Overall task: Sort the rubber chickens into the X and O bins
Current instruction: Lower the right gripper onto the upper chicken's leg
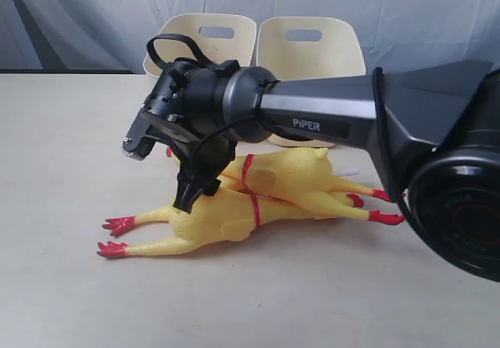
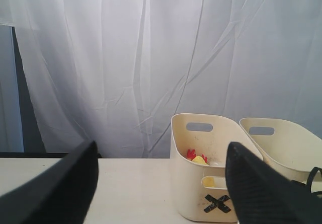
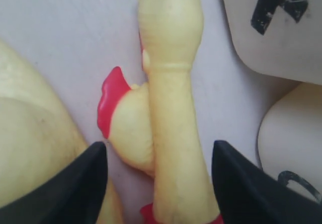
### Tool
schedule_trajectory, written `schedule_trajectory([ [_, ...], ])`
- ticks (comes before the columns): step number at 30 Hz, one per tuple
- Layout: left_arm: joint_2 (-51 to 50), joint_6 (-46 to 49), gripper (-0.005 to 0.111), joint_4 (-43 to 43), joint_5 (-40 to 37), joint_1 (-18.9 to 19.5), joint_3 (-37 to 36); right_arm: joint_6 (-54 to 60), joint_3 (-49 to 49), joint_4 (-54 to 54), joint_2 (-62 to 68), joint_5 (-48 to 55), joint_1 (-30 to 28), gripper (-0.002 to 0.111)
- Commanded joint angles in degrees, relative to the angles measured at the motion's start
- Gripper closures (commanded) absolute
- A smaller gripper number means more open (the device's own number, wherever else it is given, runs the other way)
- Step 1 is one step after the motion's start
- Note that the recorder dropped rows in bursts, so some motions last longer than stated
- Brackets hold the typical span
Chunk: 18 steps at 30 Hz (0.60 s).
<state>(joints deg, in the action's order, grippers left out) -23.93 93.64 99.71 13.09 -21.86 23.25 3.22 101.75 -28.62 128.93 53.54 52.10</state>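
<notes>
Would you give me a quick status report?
Left end effector open, idle. Right end effector open astride chicken neck. Second chicken lying alongside. One chicken in X bin.

1. Right gripper is pointing down at the pale tabletop. Its two black fingers are standing well apart.
2. Rubber chicken is lying lengthwise between the fingers, its long yellow neck showing a narrow gap on either side.
3. Red comb on a rounded yellow lump is pressing against that neck; cannot tell whose head it is.
4. Second chicken body is lying just beside one finger.
5. X bin and O bin are sitting side by side beyond the other finger, the O mark only partly showing.
</notes>
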Motion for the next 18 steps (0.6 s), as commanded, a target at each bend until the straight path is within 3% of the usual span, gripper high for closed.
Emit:
schedule_trajectory([
  [1,0.3,-0.2,0.040,0.2,0.4,0.0,-0.4,-0.4,0.2,-1.5,0.5,0.1,0.0,0.050],
  [18,0.3,-0.2,0.040,0.2,0.4,0.0,-0.4,-1.8,0.2,0.1,0.6,0.8,-0.1,0.050],
])
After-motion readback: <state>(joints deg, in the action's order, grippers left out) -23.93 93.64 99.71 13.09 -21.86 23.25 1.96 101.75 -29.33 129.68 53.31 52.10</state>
